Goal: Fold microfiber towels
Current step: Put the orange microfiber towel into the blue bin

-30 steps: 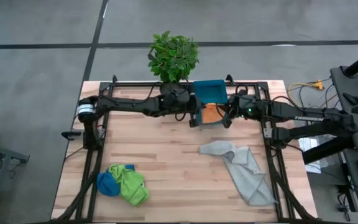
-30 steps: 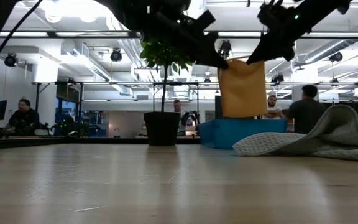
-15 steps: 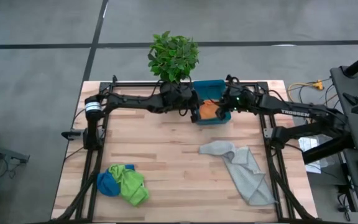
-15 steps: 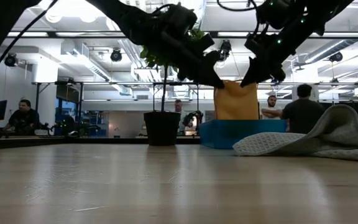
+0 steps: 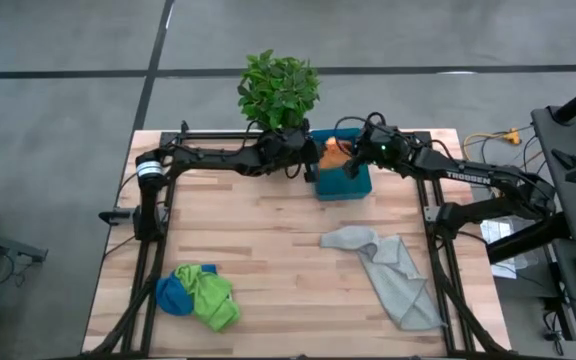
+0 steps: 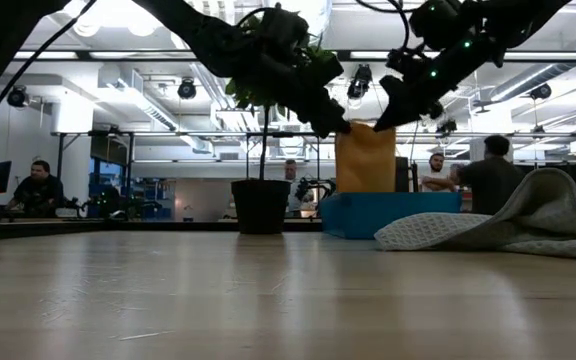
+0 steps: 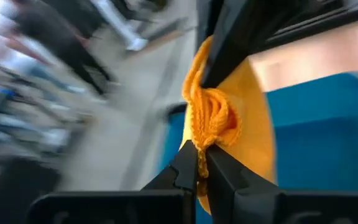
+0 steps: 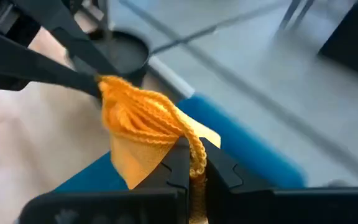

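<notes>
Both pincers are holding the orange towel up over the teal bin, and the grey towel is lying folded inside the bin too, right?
Not quite. Both the left pincer and right pincer do hold the orange towel over the teal bin, but the high view shows the grey towel lying crumpled on the table, outside the bin.

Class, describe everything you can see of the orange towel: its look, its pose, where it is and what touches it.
The orange towel is a soft, plain cloth with a looped, fuzzy weave. It hangs folded as a flat panel over the teal bin at the table's far edge, beside the potted plant. The left gripper and the right gripper are each shut on an upper corner, where the cloth bunches into ridges. Its lower edge dips behind the bin's rim; whether it touches the bin cannot be told.
</notes>
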Tool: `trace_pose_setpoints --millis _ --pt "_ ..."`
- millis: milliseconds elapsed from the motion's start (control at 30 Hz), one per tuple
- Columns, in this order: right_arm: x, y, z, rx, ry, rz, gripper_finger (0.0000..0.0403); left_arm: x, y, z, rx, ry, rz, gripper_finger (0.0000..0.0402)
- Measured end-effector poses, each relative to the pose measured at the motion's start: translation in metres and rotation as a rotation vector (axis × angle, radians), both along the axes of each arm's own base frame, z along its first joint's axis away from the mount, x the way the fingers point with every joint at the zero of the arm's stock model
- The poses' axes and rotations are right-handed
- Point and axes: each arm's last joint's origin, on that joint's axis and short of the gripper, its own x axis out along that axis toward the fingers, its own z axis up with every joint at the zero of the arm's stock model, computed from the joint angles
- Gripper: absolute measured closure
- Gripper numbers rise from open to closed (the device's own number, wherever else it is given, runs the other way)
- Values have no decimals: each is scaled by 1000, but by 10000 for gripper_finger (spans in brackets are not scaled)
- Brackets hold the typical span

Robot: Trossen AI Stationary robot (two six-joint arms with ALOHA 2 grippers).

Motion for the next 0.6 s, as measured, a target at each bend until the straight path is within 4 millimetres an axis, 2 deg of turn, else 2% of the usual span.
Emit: trace_pose_setpoints --millis 133,200,300,433,600 --pt "7 -10 -2 -183 44 39 390 1 15 1 276 91 75 401" --pt "10 -12 -17 -215 100 60 390 5 17 -10 359 188 62 401" --pt "11 -13 -48 -167 196 80 390 14 18 -42 410 311 13 401" --pt "8 -6 -73 -98 289 110 390 26 4 -75 495 452 -85 401" --pt "4 3 -72 -41 278 123 390 31 -15 -81 563 535 -173 401"
